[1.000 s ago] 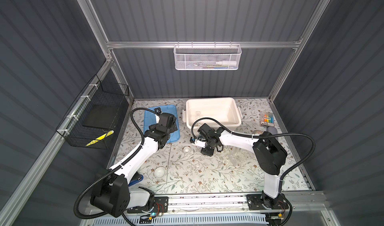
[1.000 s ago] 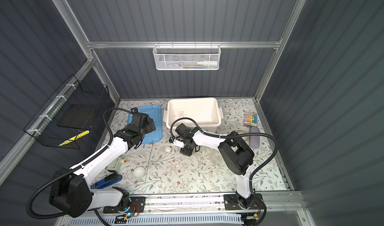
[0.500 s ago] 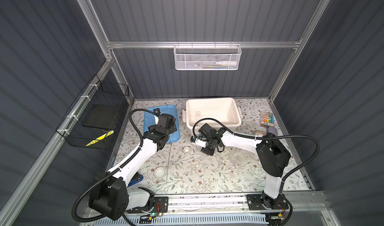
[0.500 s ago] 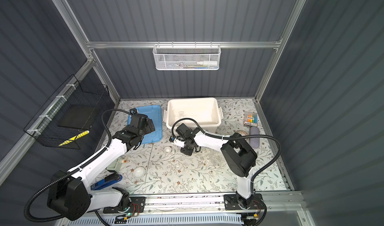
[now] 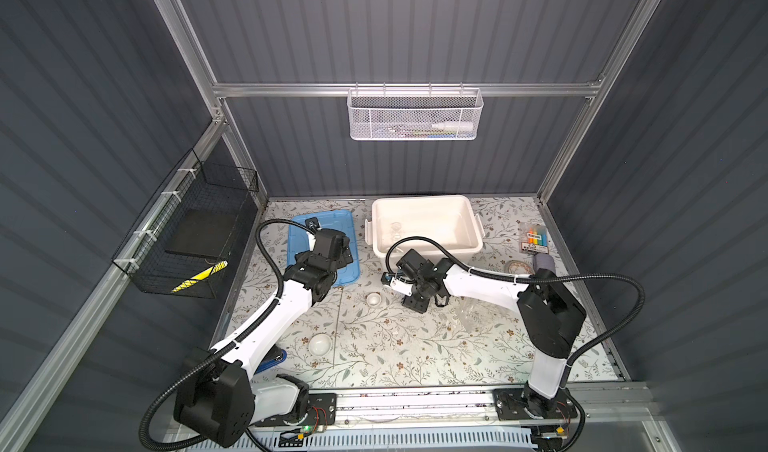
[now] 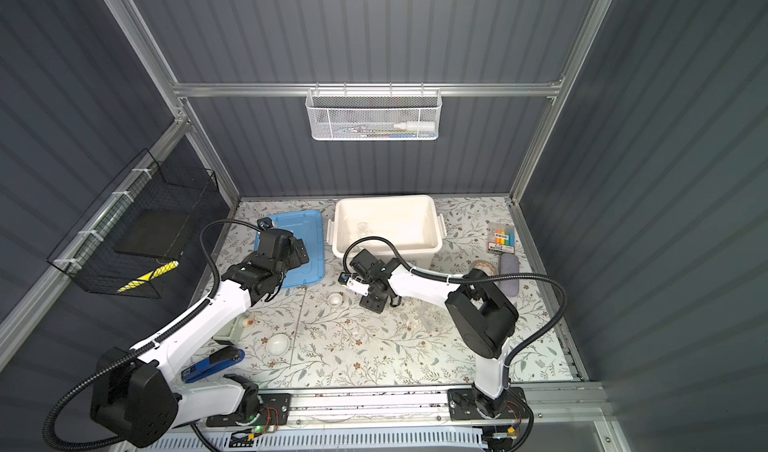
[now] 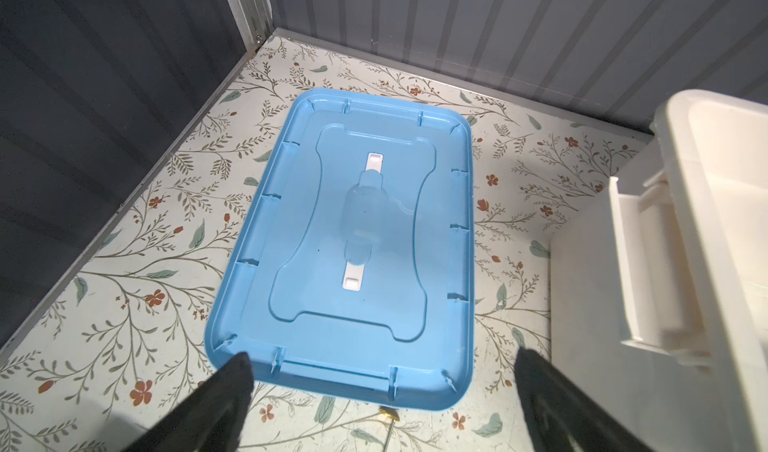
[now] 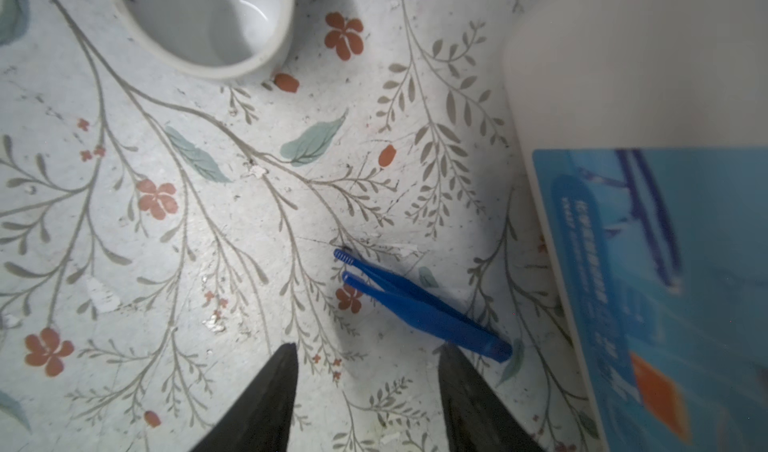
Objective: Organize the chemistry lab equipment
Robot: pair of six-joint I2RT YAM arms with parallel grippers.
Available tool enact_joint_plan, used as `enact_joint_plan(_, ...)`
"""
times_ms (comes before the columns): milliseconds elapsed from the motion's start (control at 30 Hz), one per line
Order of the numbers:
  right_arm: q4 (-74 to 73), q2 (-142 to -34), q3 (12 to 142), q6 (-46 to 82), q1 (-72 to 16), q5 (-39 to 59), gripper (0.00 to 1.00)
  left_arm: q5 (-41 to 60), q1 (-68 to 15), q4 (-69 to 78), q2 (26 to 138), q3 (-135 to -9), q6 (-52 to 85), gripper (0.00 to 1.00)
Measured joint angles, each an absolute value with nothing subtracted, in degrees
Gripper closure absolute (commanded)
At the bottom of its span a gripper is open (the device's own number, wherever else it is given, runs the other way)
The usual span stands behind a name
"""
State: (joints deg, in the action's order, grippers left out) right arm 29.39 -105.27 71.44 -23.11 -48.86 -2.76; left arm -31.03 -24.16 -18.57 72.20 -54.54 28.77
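Observation:
Blue tweezers [image 8: 419,304] lie flat on the floral mat. My right gripper [image 8: 368,387] stands open over bare mat just short of them, and their joined end rests beside one fingertip [image 8: 453,371], outside the gap. A small white dish [image 8: 208,18] [image 5: 373,299] stands farther on. In both top views the right gripper [image 5: 419,300] [image 6: 376,302] points down in front of the white bin [image 5: 428,248]. My left gripper [image 7: 380,383] [image 5: 345,254] hangs wide open above the blue lid [image 7: 353,242]. A thin brass-tipped rod [image 7: 388,416] lies off the lid's near edge.
A white box with a blue label [image 8: 665,263] lies close beside the right gripper. A second white dish [image 5: 320,343] sits nearer the front, a blue stapler [image 6: 212,365] at front left. The pen pack [image 5: 534,238], a tape roll [image 5: 519,268] and a clear bag [image 5: 473,311] lie right.
The right arm's elbow has swung a little to the right while its gripper stayed low by the white box. The left gripper edged slightly toward the front and left over the lid.

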Motion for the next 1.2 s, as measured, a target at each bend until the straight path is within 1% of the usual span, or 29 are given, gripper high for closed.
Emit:
enact_joint_plan(167,27.77,-103.07,70.28,-21.85,-49.19,-4.38,0.41,-29.52,-24.16,-19.62,70.83,-54.46,28.10,0.00)
enact_joint_plan(433,26.52,-99.70,66.92,-20.75,-49.34,-6.09,0.41,-22.94,-24.16,-23.00,67.48,-51.20,26.79,0.01)
enact_joint_plan(567,26.15,-97.36,64.62,-19.88,-49.98,-7.18,0.41,-19.70,-24.84,-24.25,64.99,-47.79,27.07,0.04)
enact_joint_plan(633,25.76,-96.42,63.81,-19.25,-50.33,-7.62,0.38,-19.18,-26.22,-24.56,63.94,-46.44,27.07,0.05)
enact_joint_plan(867,23.57,-91.85,60.49,-16.23,-50.39,-7.79,0.29,-17.58,-38.09,-23.44,64.16,-45.93,22.39,0.10)
enact_joint_plan(1067,22.24,-88.88,59.16,-14.52,-50.41,-7.94,0.18,-14.52,-43.22,-19.62,71.11,-45.98,14.50,0.13)
enact_joint_plan(1200,21.65,-87.29,58.59,-13.82,-49.98,-7.77,0.13,-11.81,-45.34,-18.39,76.71,-47.05,9.28,0.15)
